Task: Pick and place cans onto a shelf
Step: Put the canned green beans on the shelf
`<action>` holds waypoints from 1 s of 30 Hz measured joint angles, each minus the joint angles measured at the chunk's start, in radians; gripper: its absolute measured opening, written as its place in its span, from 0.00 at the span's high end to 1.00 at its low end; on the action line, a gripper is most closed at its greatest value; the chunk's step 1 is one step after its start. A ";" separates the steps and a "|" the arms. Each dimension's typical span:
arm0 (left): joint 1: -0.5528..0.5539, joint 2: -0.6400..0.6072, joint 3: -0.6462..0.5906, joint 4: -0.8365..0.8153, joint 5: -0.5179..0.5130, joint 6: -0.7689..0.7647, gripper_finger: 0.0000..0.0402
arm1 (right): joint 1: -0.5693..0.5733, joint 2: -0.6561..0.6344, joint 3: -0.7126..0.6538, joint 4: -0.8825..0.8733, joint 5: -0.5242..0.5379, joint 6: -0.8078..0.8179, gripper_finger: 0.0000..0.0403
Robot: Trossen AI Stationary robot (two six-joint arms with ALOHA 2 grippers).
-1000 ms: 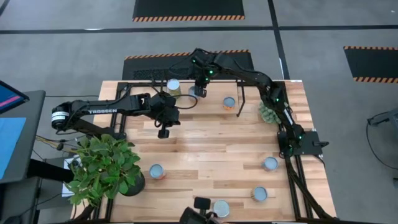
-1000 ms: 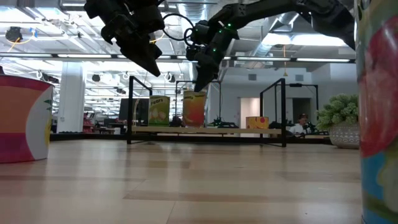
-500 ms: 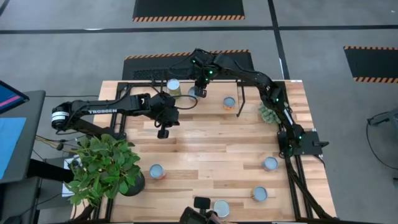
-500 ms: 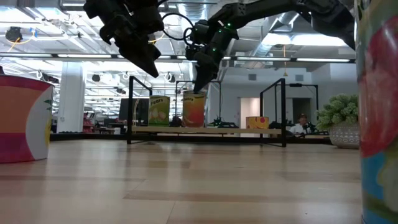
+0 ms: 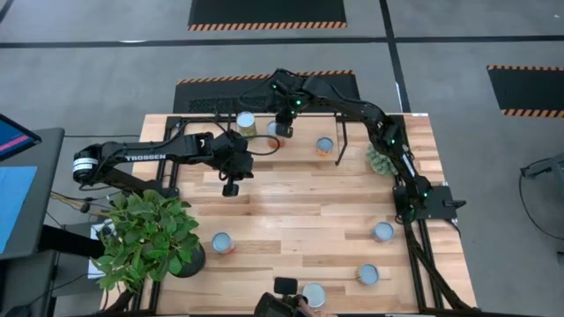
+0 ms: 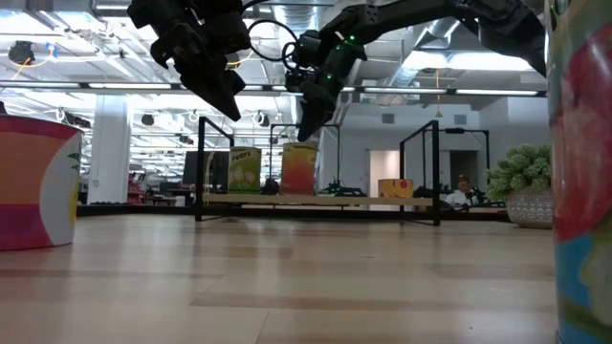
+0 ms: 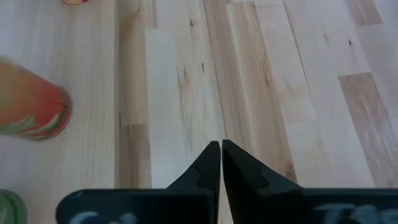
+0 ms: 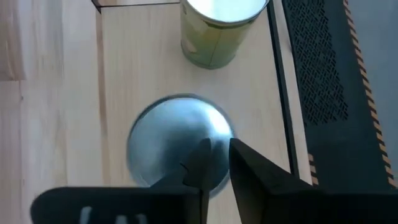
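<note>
Right gripper (image 5: 284, 130) above the shelf (image 6: 325, 201) at the table's far edge, just over an orange can (image 6: 299, 168) with a silver top, fingers (image 8: 245, 171) only narrowly parted over the lid, clear of the can and holding nothing. Green can (image 5: 246, 121) standing on the shelf just to the left of the orange one. Left gripper (image 5: 230, 187) out over the bare table (image 5: 300, 207) nearer the left side, fingertips pressed together, empty. Another can (image 5: 325, 145) to the right of the shelf cans; four more cans near the front edge (image 5: 222, 243) (image 5: 382, 232) (image 5: 368, 275) (image 5: 313, 294). Potted plant (image 5: 145, 238) at the near left corner.
</note>
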 joint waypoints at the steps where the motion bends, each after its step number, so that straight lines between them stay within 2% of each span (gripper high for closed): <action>1: 0.000 0.000 0.000 0.000 0.000 0.000 0.99 | 0.000 0.000 0.000 0.005 0.009 -0.002 0.79; 6: 0.000 0.000 0.000 -0.001 0.000 0.000 0.99 | 0.000 -0.005 0.000 0.023 0.127 -0.045 0.80; 8: 0.000 0.000 0.000 -0.004 0.000 0.000 0.99 | 0.001 -0.019 0.000 0.002 0.140 -0.045 0.80; 12: 0.000 0.000 0.000 -0.003 0.000 -0.002 0.99 | 0.001 -0.063 0.001 -0.110 0.133 -0.039 0.80; 17: 0.000 0.000 0.000 -0.003 0.000 -0.004 0.99 | -0.003 -0.064 -0.004 -0.270 0.108 0.049 0.80; 25: 0.000 0.000 0.000 -0.005 0.000 -0.005 0.99 | 0.012 -0.053 -0.087 -0.234 0.013 0.084 0.80; 30: 0.000 0.000 0.000 -0.038 0.000 0.003 0.99 | 0.016 -0.053 -0.098 -0.208 -0.029 0.018 0.80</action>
